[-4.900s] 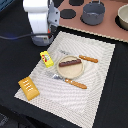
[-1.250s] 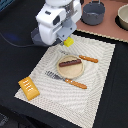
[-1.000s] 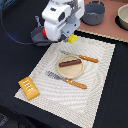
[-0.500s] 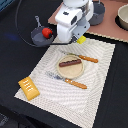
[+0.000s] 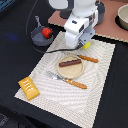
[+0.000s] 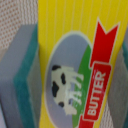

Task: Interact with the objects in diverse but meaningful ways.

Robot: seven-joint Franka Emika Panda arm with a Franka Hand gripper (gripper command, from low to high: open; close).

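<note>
Golden bread loaf point(image 5: 29, 88) lies nearest the camera in the exterior view, on the near corner of the woven placemat point(image 5: 102, 95) toward that view's left. Just beyond it, the fork point(image 5: 66, 80) with its orange handle rests on the mat along the near edge of the round tan plate point(image 5: 71, 71). Brown sausage point(image 5: 70, 62) lies across the plate. Orange-handled knife point(image 5: 87, 58) sits at the plate's far side. Further back, the white arm hangs over the far part of the mat; its pincer point(image 5: 86, 45) is closed on the yellow butter packet point(image 6: 75, 65), of which only a small yellow corner shows below the arm in the exterior view. Wrist view: the packet fills the frame, printed with a cow, a red ribbon and the word BUTTER, held between the teal-edged grey pads point(image 6: 22, 75). Far back toward the exterior view's left, off the mat on the dark desk point(image 5: 15, 60), the small grey pan point(image 5: 39, 36) holds the red tomato point(image 5: 47, 32).
</note>
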